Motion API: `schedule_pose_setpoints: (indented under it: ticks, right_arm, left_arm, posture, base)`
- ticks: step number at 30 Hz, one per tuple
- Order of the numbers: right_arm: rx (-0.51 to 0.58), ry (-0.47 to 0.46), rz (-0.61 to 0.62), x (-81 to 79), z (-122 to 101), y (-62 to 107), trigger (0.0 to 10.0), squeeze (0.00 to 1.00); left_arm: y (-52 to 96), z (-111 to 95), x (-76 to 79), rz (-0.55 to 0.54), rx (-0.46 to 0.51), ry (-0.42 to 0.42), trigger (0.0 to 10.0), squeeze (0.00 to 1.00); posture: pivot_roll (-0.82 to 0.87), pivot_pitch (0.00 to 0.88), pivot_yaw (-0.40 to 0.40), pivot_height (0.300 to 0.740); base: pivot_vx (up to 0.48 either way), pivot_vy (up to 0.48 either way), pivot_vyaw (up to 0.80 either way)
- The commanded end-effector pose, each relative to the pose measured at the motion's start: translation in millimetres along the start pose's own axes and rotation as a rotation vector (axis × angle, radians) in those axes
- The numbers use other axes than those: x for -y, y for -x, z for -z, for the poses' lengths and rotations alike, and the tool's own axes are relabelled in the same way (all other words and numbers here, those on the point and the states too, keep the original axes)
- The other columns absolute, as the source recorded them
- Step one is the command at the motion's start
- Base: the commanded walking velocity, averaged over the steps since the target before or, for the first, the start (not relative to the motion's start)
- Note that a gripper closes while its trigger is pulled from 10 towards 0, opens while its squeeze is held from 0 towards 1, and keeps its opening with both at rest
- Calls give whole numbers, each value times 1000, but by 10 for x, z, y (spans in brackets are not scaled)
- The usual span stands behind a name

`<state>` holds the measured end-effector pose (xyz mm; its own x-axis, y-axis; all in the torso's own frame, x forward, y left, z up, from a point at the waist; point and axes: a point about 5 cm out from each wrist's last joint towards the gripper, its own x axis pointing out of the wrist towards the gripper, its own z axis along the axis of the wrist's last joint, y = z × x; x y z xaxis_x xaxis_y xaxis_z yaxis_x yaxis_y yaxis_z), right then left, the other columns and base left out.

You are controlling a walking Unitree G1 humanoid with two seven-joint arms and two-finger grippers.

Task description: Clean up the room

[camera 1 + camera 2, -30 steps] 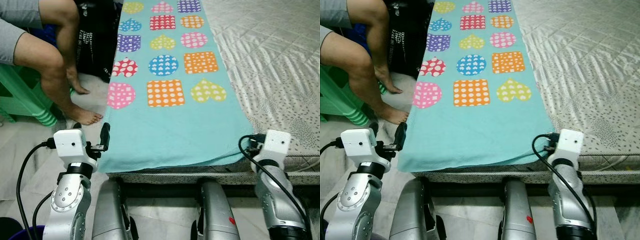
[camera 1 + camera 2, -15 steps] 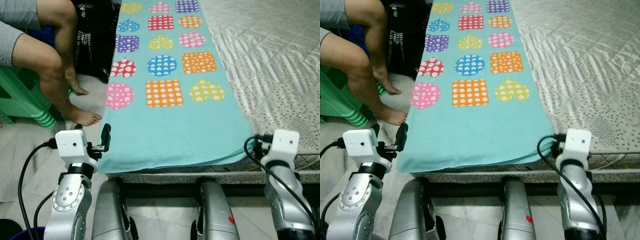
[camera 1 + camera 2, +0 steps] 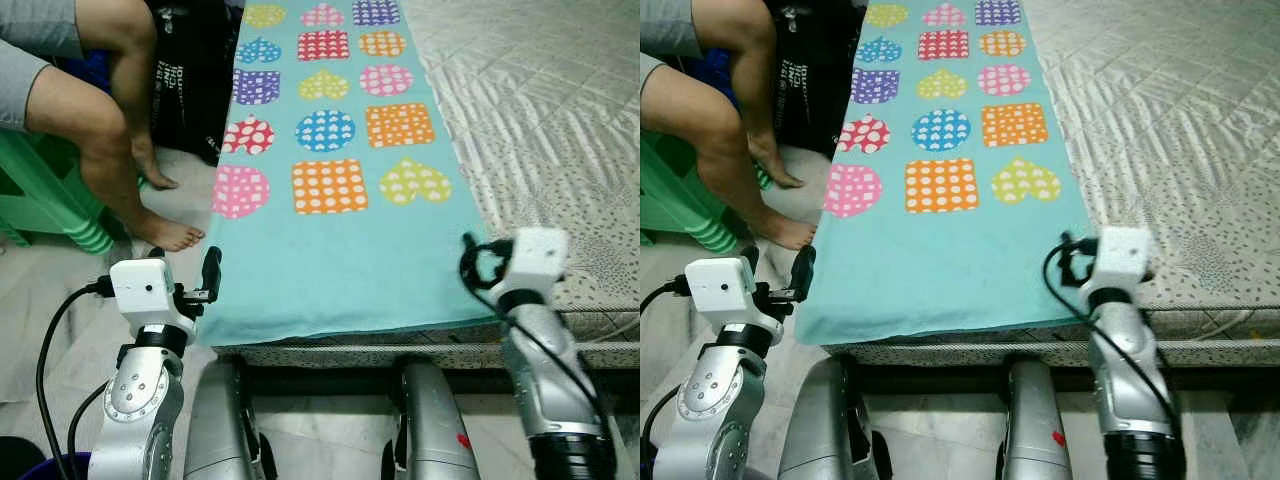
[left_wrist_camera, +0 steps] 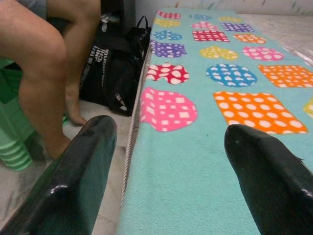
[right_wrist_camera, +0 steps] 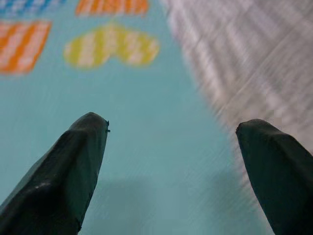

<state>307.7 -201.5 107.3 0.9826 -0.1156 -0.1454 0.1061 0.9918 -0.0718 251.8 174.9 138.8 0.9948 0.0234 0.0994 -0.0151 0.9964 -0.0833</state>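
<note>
A teal patterned blanket lies flat along the bed. Both end effectors, left and right, gape at its near corners. Uneven pinches could drag it crooked towards the seated person's foot.

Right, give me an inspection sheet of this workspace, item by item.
Surface: grey quilted mattress.
Job's things: turquoise towel with coloured dotted shapes lies flat along the mattress's left edge.
Clutter: black bag on the floor beside the bed.
Grippers: left gripper open at the towel's near left corner; right gripper open over its near right edge.
Cables: black cable loops from the left wrist.
Surroundings: seated person's legs, green stool.
</note>
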Motion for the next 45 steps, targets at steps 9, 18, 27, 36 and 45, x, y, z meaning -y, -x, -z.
schedule_pose_setpoints:
  ticks: [9,18,27,36,45]
  right_arm:
    - [-332,62,-59,-57,551,-7,10000,110]
    - [-380,121,16,293,651,101,10000,67]
    - [-264,-4,33,333,554,222,10000,51]
    - [121,-177,-69,-1,-153,116,10000,0]
    - [291,-218,-77,-136,-492,78,10000,0]
  left_arm:
    - [12,28,-25,-11,-12,-7,10000,0]
    - [23,35,-36,-19,-17,-6,10000,0]
    - [5,36,-43,-13,-16,-7,10000,0]
    - [-44,-2,-23,-9,8,-2,10000,0]
    - [-142,-27,-24,-5,29,0,10000,0]
  posture:
    - [10,182,53,526]
    - [6,186,49,526]
    - [-8,185,58,526]
    - [-19,164,73,526]
    - [-32,126,92,526]
  base:
    - [0,0,0]
    - [0,0,0]
    - [0,0,0]
    - [0,0,0]
    - [0,0,0]
